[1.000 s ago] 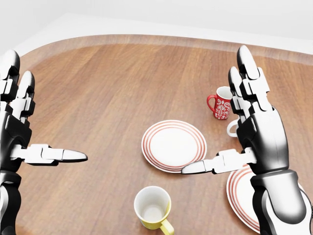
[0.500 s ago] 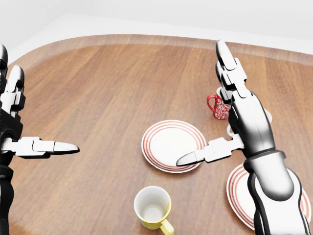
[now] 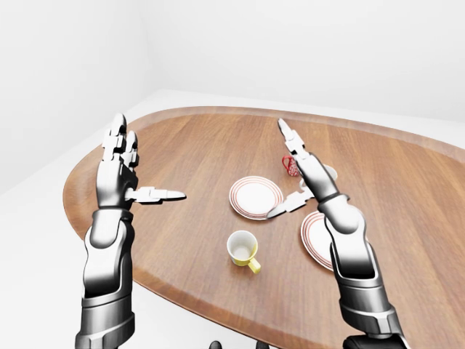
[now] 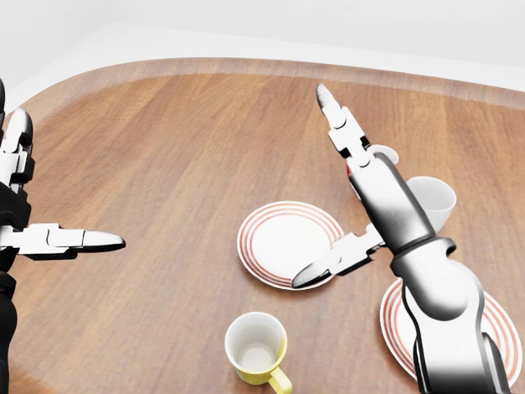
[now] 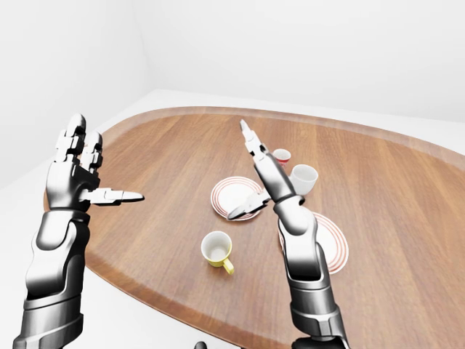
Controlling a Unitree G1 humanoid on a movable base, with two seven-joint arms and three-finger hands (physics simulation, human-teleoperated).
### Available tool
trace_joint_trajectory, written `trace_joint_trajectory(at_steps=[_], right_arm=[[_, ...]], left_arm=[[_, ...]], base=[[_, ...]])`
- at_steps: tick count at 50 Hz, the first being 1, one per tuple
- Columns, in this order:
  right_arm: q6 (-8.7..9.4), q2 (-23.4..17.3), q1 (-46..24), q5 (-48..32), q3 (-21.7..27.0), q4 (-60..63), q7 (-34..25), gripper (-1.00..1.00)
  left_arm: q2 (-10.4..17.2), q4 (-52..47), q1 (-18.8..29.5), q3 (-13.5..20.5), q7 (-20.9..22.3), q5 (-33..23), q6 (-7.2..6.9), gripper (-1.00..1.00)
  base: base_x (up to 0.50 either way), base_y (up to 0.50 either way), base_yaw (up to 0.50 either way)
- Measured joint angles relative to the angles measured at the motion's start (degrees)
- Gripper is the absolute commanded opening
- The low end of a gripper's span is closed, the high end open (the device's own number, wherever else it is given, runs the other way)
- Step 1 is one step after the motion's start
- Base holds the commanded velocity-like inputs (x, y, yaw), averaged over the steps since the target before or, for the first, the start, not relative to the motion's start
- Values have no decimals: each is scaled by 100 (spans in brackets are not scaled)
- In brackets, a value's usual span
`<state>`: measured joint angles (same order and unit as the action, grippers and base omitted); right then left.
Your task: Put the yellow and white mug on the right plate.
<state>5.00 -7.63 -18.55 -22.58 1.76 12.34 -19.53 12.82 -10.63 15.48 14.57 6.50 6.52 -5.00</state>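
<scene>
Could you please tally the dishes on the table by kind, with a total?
Mugs: 3 – yellow and white mug, red patterned mug, white mug.
Plates: 2 – left plate, right plate, both white with red rings.
Total: 5

I see bare desk [image 4: 164, 164] around the yellow and white mug [image 4: 257, 350]; my right arm [image 4: 426, 287] hangs over the right plate [image 4: 398, 324], partly blocking it
</scene>
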Motion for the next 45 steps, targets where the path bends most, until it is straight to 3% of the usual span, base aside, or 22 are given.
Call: trace_joint_trajectory(at_steps=[45], right_arm=[[0, 559, -24, -2444, -649, -234, -242, 100]], left_arm=[[54, 61, 47, 41, -27, 35, 0, 100]], base=[[0, 0, 0]])
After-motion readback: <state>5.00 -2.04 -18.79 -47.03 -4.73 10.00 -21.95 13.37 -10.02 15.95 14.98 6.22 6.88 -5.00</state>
